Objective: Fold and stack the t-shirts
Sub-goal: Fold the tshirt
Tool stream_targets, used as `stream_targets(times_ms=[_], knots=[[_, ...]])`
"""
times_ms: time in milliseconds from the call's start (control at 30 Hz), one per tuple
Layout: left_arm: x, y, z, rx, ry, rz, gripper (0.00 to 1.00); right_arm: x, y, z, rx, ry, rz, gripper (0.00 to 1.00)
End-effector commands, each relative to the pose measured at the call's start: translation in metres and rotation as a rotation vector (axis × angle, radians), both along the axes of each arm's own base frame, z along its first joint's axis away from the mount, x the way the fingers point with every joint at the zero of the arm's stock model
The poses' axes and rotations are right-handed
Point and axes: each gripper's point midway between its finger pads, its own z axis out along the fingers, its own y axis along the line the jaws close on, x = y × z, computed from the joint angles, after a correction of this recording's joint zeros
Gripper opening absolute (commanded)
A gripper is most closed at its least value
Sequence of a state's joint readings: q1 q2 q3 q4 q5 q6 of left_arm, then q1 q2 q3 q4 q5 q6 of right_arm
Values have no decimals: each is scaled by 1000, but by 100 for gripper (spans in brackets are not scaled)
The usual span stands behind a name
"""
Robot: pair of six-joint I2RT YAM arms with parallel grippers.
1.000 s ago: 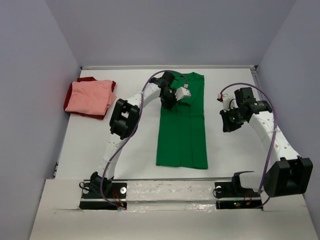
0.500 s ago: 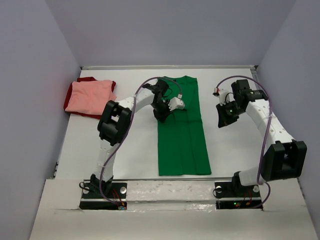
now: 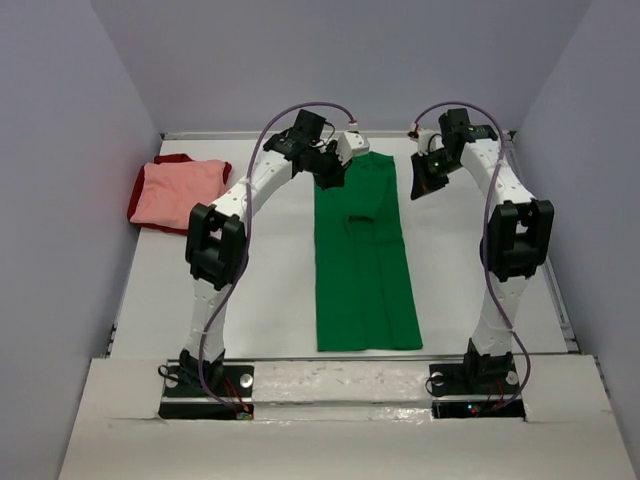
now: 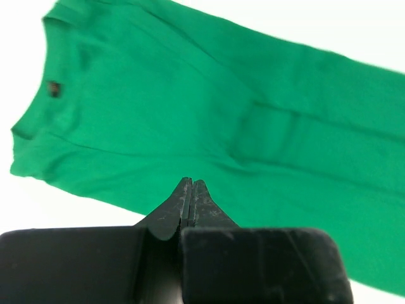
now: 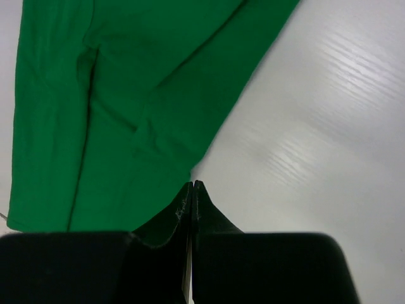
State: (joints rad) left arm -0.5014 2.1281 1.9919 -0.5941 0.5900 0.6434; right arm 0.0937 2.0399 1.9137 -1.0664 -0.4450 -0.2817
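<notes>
Right, the green t-shirt (image 3: 365, 270) lies mid-desk as a long narrow strip, sides already folded in, collar end far from the bases.

The left pincer (image 4: 191, 183) is fully closed and holds nothing, above the strip's left edge near the collar. The right pincer (image 5: 192, 185) is closed and empty too, above the right edge.

My read is that the cross fold is next:
- Open both before you descend.
- Take the two far corners through all layers, or the tucked sleeves will spill.
- Lift level and carry towards the near hem together, so the strip doesn't skew.
- There's a pucker mid-strip, so pull it taut first.

The salmon pink t-shirt (image 3: 180, 195) sits folded on the dark red t-shirt (image 3: 176, 158) far left, well apart from the green one.

The desk (image 3: 260, 300) is white and smooth, so expect cloth to slide. The pale walls (image 3: 60, 200) close in on three sides, so keep your elbows tucked.
</notes>
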Motion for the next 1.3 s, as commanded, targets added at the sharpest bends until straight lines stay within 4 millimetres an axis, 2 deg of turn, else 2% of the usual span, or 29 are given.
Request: stream_targets(times_ms=[0, 33, 67, 100, 167, 333, 433, 600, 800, 900, 1067, 1267], knots=[[29, -10, -5, -91, 47, 89, 0, 10, 30, -5, 69, 46, 32, 0], [34, -10, -8, -89, 43, 107, 0, 15, 30, -10, 69, 49, 32, 0], [40, -12, -11, -105, 46, 132, 0, 18, 33, -27, 75, 87, 34, 0], [44, -10, -13, -114, 48, 152, 0, 27, 35, -21, 86, 70, 41, 0], [52, -11, -21, -133, 64, 176, 0, 34, 41, -25, 114, 75, 55, 0], [53, -17, -46, -124, 186, 196, 0, 54, 56, -36, 139, 45, 75, 0], [52, -14, -60, -97, 235, 211, 0, 51, 63, -45, 153, 73, 85, 0], [49, -2, -75, -70, 271, 249, 0, 34, 64, -82, 136, 158, 98, 0], [47, 11, -94, -48, 314, 274, 0, 24, 68, -99, 135, 204, 117, 0], [48, 15, -110, -31, 342, 282, 0, 22, 67, -113, 127, 231, 119, 0], [47, 16, -127, -42, 416, 272, 0, 25, 72, -124, 123, 239, 132, 0], [51, 14, -137, -41, 435, 276, 0, 30, 71, -134, 112, 234, 138, 0]])
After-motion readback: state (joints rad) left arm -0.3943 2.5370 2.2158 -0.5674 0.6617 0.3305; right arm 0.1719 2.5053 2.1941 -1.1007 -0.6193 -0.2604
